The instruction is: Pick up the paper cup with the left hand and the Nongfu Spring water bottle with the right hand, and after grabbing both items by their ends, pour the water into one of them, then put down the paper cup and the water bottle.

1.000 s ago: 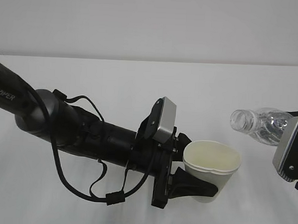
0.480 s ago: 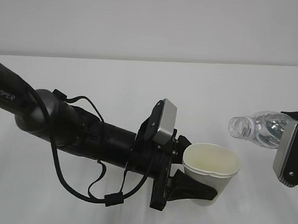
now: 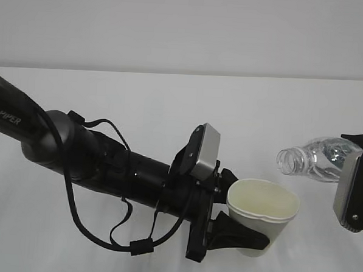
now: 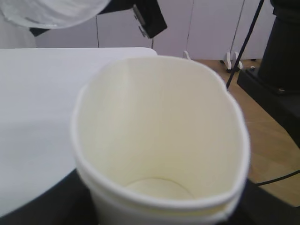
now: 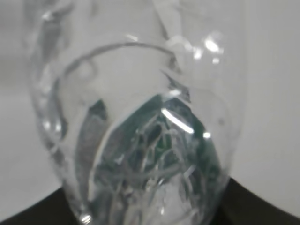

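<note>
Exterior view: the left hand (image 3: 237, 233) has its fingers closed round the lower wall of the paper cup (image 3: 262, 216), upright, mouth open. The right hand (image 3: 356, 197) shows only at the frame edge; the Nongfu Spring water bottle (image 3: 314, 160) lies tipped near level, its capless neck just above and beside the cup's far rim. We judge the pour is about to begin; next the neck must come over the mouth and tilt down. The table (image 3: 140, 103) offers open room behind.

Left wrist view: cup squeezed oval, no liquid visible inside; table edge near.

Right wrist view: bottle base fills the frame, the fingertips show only at the lower corners, and the gripper plainly carries it; we cannot make out the water
</note>
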Tool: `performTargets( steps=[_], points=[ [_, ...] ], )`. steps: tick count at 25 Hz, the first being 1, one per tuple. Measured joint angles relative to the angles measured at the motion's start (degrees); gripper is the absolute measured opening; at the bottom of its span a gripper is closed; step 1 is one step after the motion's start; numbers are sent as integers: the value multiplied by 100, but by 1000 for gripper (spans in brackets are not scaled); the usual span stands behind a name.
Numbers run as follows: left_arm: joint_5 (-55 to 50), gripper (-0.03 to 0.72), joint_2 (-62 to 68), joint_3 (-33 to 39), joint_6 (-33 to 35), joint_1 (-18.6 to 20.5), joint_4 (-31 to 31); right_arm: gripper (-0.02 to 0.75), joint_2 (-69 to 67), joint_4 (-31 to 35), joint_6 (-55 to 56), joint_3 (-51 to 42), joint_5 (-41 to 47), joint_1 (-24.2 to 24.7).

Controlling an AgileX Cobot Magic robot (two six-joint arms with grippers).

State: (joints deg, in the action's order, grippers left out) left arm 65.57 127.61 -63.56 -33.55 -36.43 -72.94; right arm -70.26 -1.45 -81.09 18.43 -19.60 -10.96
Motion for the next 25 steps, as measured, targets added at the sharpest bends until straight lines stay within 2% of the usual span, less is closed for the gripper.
performTargets(
  steps=[25],
  points=[
    [10, 430, 0, -51, 0, -59, 52, 344, 0, -10, -548, 0, -319, 0]
  ],
)
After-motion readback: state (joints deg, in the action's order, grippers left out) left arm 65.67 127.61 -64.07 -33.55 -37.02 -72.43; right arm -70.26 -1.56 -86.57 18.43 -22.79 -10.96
